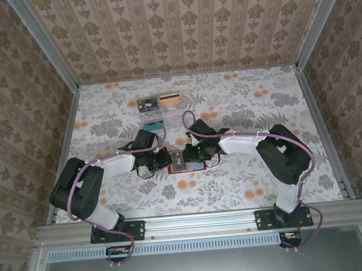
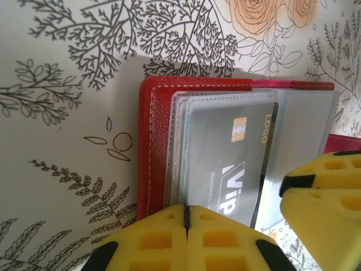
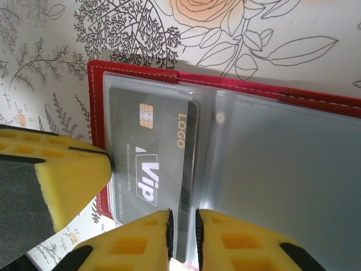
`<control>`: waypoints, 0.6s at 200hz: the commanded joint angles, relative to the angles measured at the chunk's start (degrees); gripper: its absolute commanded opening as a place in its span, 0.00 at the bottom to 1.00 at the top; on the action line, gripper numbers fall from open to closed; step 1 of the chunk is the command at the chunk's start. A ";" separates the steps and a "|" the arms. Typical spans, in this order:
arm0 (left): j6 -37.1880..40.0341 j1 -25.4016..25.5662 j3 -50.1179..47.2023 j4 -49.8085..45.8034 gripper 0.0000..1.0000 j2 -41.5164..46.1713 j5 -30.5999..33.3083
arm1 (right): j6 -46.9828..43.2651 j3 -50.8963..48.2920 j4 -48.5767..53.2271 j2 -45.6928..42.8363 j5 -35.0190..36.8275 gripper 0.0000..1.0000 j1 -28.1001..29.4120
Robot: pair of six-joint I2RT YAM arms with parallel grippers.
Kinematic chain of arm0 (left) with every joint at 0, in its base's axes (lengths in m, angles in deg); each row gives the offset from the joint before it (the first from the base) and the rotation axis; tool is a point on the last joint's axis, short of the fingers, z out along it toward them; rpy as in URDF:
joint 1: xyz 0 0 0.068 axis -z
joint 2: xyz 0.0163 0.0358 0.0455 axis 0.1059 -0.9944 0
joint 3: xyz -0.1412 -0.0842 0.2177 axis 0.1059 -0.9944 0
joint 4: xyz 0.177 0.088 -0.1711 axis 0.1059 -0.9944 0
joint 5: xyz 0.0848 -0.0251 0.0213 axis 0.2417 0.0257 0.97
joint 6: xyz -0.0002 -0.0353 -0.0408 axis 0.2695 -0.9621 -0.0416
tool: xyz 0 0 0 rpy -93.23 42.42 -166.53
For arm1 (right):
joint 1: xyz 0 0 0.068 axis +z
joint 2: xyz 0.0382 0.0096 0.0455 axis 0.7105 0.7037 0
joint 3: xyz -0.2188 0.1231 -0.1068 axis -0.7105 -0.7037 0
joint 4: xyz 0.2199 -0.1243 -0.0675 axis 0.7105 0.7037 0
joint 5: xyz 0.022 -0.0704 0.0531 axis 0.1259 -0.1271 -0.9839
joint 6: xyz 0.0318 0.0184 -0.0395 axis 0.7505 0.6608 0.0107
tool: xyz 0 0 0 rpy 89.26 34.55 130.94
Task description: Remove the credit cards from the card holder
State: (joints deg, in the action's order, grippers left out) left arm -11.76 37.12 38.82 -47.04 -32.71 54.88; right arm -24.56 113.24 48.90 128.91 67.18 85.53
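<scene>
Card holder (image 3: 271, 169) in closed left hand

Card holder (image 2: 153, 147): red grained cover with pale stitching along the edge, just ahead of the left gripper (image 2: 187, 220).
Sleeves (image 3: 271, 164): clear with a greyish sheen, ahead and right of the right gripper (image 3: 183, 223).
Card (image 3: 163, 141): dark grey; gold chip, gold "LOGO", white "Vip" (small print unreadable).
Grippers: yellow, with black patches at the bases.
Table cover (image 2: 62, 158): white, grey fern and leaf line-drawing, orange roses beyond both tools.
Walls (image 1: 178, 22): beige damask.
Cables (image 1: 250, 133): purple.
</scene>
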 commanded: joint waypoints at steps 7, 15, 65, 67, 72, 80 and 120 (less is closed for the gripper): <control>-0.06 -0.11 -0.90 -0.04 0.00 -1.46 0.29 | 1.54 2.05 -0.52 2.24 -2.14 0.22 0.18; -0.13 -0.11 -0.92 -0.12 0.00 -1.64 0.34 | 1.62 2.04 -0.58 2.60 -2.23 0.22 0.18; -0.44 -0.02 -1.26 -0.43 0.00 -1.67 0.47 | 2.49 1.34 -1.50 3.64 -2.86 0.15 0.18; -0.45 0.02 -1.31 -0.46 0.00 -1.65 0.54 | 2.55 1.30 -1.48 3.59 -2.84 0.14 0.16; -0.49 -0.02 -1.29 -0.55 0.00 -1.64 0.57 | 2.64 1.19 -1.52 3.51 -2.75 0.12 0.18; -0.53 -0.02 -1.19 -0.84 0.00 -1.41 0.77 | 2.60 0.93 -1.55 3.19 -2.54 0.06 0.18; -0.55 -0.11 -0.18 -5.72 0.00 -1.67 4.10 | 2.51 -0.39 -1.23 1.87 -1.79 0.00 -0.25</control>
State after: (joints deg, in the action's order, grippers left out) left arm -11.78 37.10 38.86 -46.71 -33.22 55.30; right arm -22.38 114.05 48.00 131.49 65.50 85.42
